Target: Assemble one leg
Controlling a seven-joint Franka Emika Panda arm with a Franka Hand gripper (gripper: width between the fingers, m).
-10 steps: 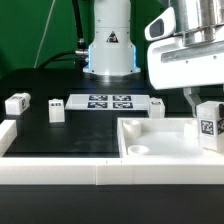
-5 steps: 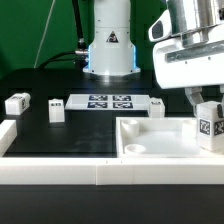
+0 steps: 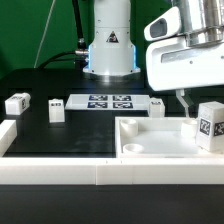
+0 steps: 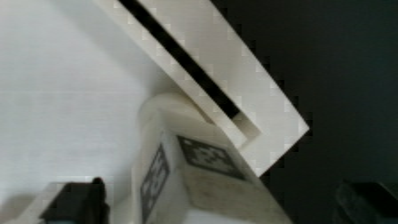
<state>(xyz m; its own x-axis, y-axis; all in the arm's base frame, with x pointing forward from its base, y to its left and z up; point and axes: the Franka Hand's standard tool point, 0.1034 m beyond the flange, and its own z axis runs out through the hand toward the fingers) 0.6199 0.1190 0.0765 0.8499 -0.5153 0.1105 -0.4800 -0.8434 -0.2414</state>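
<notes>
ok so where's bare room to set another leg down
Freest: the black mat bordered by the marker board, a loose leg and the tray-like piece. Crowded at the exterior view's right, around the fingers and another leg.

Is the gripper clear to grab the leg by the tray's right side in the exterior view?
Likely yes. The gripper sits right over the leg, fingers open either side in the wrist view, nothing between. The rim of the tray close by might crowd one finger.
</notes>
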